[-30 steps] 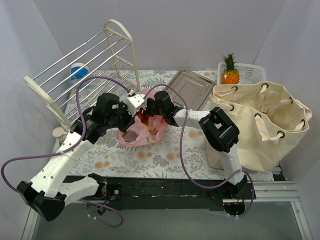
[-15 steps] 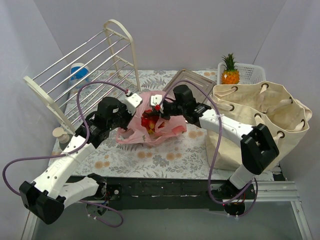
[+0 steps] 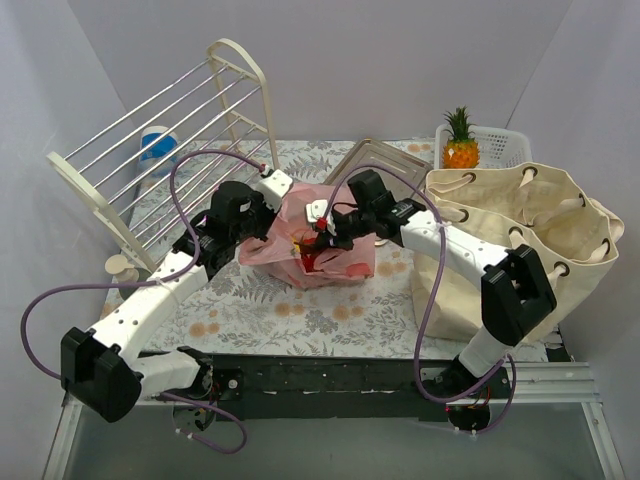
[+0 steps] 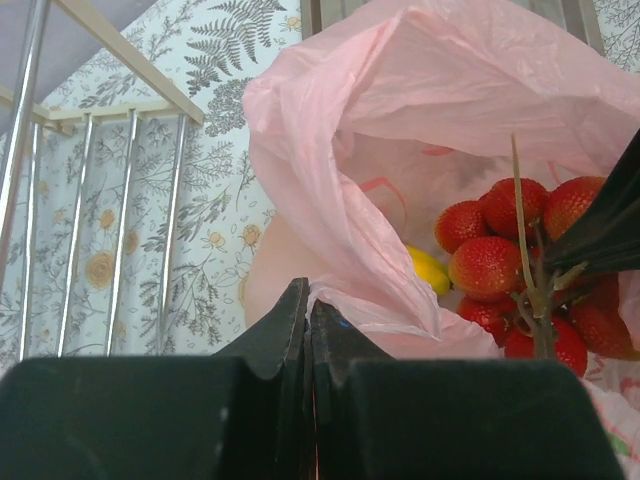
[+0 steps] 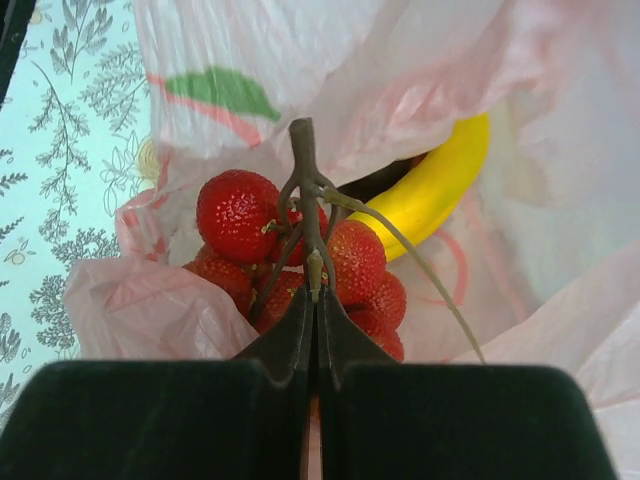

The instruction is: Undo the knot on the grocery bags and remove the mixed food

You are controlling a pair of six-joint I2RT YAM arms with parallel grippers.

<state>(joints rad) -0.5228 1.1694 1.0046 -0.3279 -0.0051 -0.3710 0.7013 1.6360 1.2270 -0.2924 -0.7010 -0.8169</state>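
Pinching stem [image 5: 303,165] of red fruits [image 5: 240,215], right tool [image 5: 312,298]; left tool [image 4: 307,312] clamping pink bag [image 4: 420,90].

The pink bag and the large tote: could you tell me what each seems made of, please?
Pink bag: thin plastic film, slightly glossy; translucent, with sharp crinkled folds. Tote: probably canvas or similar heavy cloth, matte beige; soft thick folds, shiny metal-looking eyelets.

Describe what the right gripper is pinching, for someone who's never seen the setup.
Find the pink bag in the middle of the flowered table. In its open mouth sits a bunch of red fruits on a forked brown stem, pinched by the right gripper. They are bumpy and red, unlike the smooth yellow banana beside them.
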